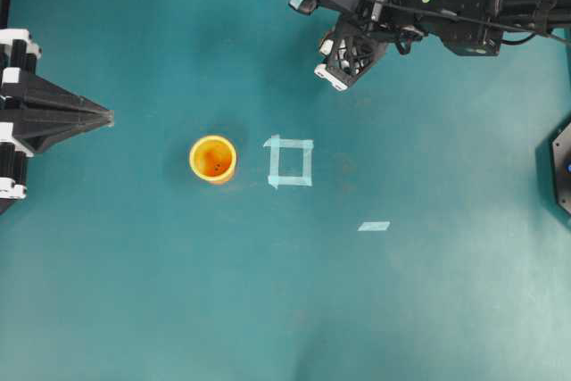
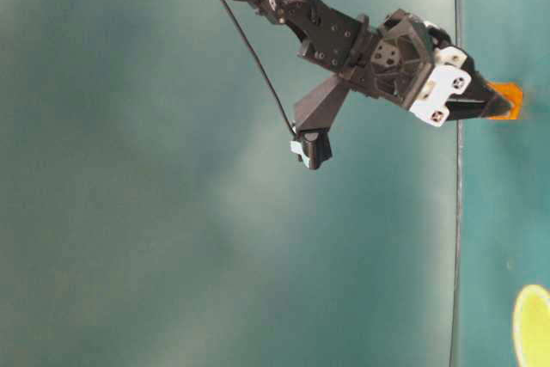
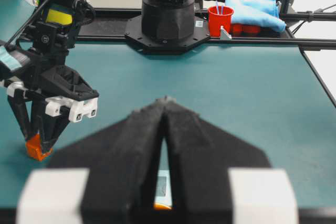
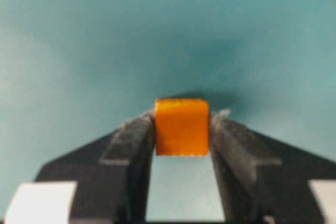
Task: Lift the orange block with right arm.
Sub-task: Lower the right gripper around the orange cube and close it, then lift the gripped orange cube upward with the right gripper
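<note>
While my right gripper point(image 4: 181, 129) points down at the teal table point(image 1: 428, 292), its two fingers press against both sides of the orange block point(image 4: 181, 126), pinching it at the far side of the mat. From the left wrist view I see the block at the fingertips, but whether it still sits on the surface, I cannot tell. My left gripper point(image 3: 165, 103) rests pressed together, well apart, aimed toward the yellow cup point(image 1: 212, 159).

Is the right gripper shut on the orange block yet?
Shut on it: in the wrist view both fingers press the sides of the orange block. Whether the block has left the table, cannot tell.
</note>
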Controlling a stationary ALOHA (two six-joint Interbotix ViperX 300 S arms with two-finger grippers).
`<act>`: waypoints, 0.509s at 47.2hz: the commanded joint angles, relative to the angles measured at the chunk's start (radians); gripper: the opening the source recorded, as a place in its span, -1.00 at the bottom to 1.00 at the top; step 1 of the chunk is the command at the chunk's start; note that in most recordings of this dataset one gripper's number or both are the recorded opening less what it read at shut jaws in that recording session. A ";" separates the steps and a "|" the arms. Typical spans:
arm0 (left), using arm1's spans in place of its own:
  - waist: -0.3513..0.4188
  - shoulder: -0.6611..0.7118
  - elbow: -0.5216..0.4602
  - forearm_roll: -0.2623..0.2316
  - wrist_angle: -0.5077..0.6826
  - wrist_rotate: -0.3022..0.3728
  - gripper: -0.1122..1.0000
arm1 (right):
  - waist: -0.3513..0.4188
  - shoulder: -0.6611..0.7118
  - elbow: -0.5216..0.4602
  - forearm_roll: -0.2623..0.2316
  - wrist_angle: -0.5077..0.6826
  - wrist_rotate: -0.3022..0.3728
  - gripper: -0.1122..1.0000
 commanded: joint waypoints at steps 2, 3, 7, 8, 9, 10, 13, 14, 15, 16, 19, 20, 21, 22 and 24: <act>0.002 0.008 -0.028 0.002 -0.003 0.003 -0.81 | -0.003 -0.023 -0.009 -0.002 -0.003 0.002 -0.08; 0.002 0.008 -0.028 0.002 -0.003 0.003 -0.81 | -0.003 -0.025 -0.009 0.000 -0.003 0.002 -0.08; 0.002 0.009 -0.028 0.002 -0.003 0.003 -0.81 | -0.003 -0.044 -0.009 0.002 0.005 0.002 -0.08; 0.002 0.009 -0.028 0.002 -0.003 0.005 -0.81 | -0.003 -0.051 -0.009 0.000 0.009 0.002 -0.08; 0.003 0.009 -0.028 0.002 -0.003 0.005 -0.81 | -0.003 -0.057 -0.009 0.002 0.012 0.002 -0.08; 0.003 0.008 -0.028 0.002 -0.002 0.005 -0.81 | -0.005 -0.063 -0.011 0.000 0.015 0.002 -0.08; 0.005 0.009 -0.028 0.002 0.006 0.008 -0.81 | -0.003 -0.083 -0.014 0.002 0.025 0.002 -0.08; 0.005 0.008 -0.028 0.002 0.011 0.008 -0.81 | -0.003 -0.089 -0.014 0.000 0.028 0.002 -0.08; 0.005 0.009 -0.028 0.002 0.015 0.009 -0.81 | -0.003 -0.098 -0.017 0.000 0.034 0.002 -0.08; 0.005 0.009 -0.028 0.002 0.018 0.009 -0.81 | -0.003 -0.104 -0.017 0.000 0.037 0.002 -0.08; 0.005 0.008 -0.029 0.002 0.026 0.008 -0.81 | -0.005 -0.123 -0.018 0.000 0.055 0.002 -0.08; 0.005 0.008 -0.029 0.002 0.026 0.008 -0.81 | -0.003 -0.129 -0.020 0.000 0.061 0.000 -0.08; 0.005 0.008 -0.029 0.002 0.026 0.008 -0.81 | -0.003 -0.135 -0.020 0.000 0.071 0.002 -0.08; 0.005 0.008 -0.029 0.002 0.026 0.009 -0.81 | -0.003 -0.143 -0.021 0.000 0.080 0.002 -0.08; 0.006 0.006 -0.029 0.002 0.026 0.008 -0.81 | -0.003 -0.155 -0.021 0.000 0.094 0.002 -0.08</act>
